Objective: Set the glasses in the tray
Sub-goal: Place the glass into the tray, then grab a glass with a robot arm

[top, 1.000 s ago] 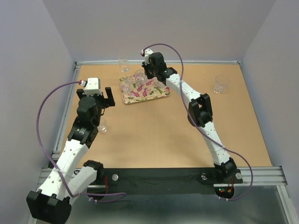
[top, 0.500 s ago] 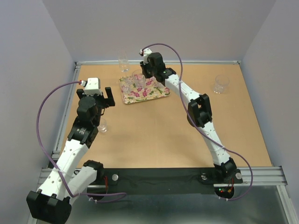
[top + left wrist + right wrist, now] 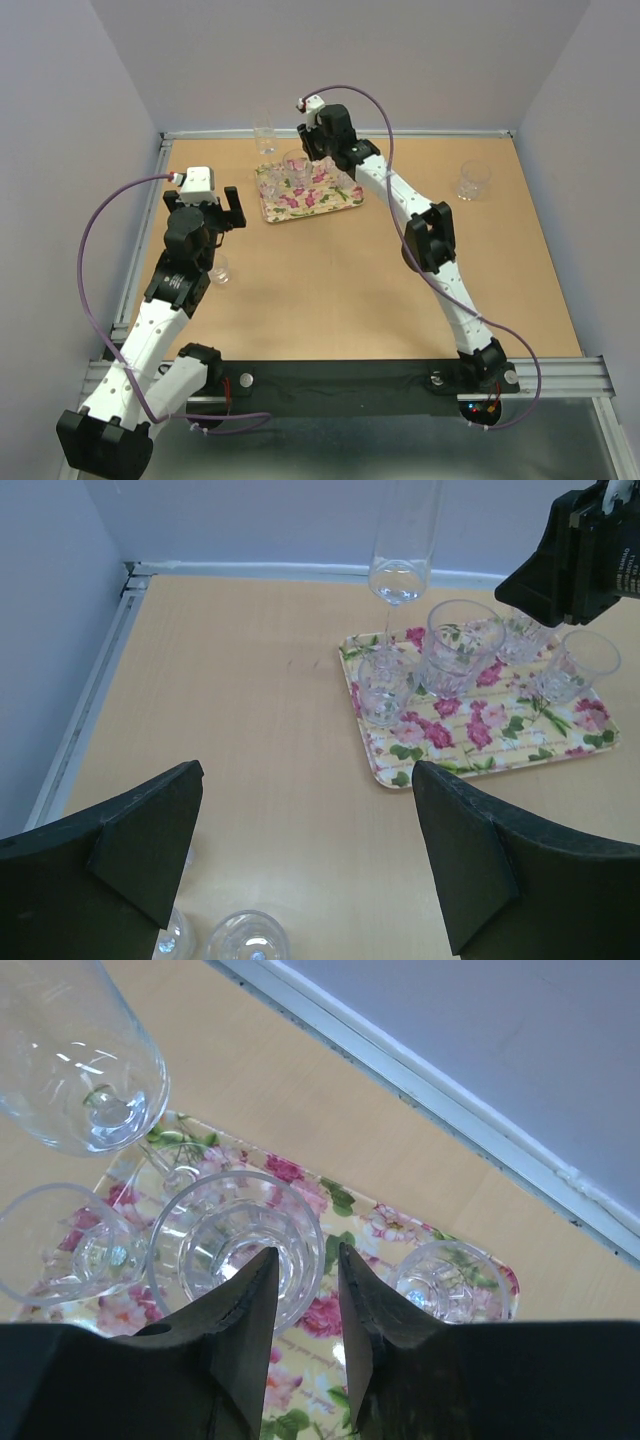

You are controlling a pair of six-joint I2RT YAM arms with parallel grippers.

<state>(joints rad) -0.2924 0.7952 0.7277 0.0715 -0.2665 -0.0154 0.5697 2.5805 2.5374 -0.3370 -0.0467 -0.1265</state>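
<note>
From above, the tan table (image 3: 330, 290) carries the flowered tray (image 3: 335, 200) at its far left. A tall stemmed glass (image 3: 264, 135) stands just beyond the tray's far corner, a lone tumbler (image 3: 474, 180) sits well apart at the far right, and another tumbler (image 3: 218, 268) stands beside the left arm. The right gripper (image 3: 316, 160) hangs over the tray's far edge, and the left gripper (image 3: 222, 210) hovers near the tray's left side. From the left wrist, that gripper's jaws gape wide with nothing between them. Ahead, four clear glasses (image 3: 385, 688) stand upright on the cream, pink-flowered tray, and the right gripper's dark body covers part of the far one. Two more tumblers (image 3: 245, 938) show at the bottom edge on bare wood. From the right wrist, the jaws stand slightly apart and straddle the near wall of a ribbed glass (image 3: 215, 1235) on the tray. Neither finger visibly presses it, and other glasses stand close on both sides.
</note>
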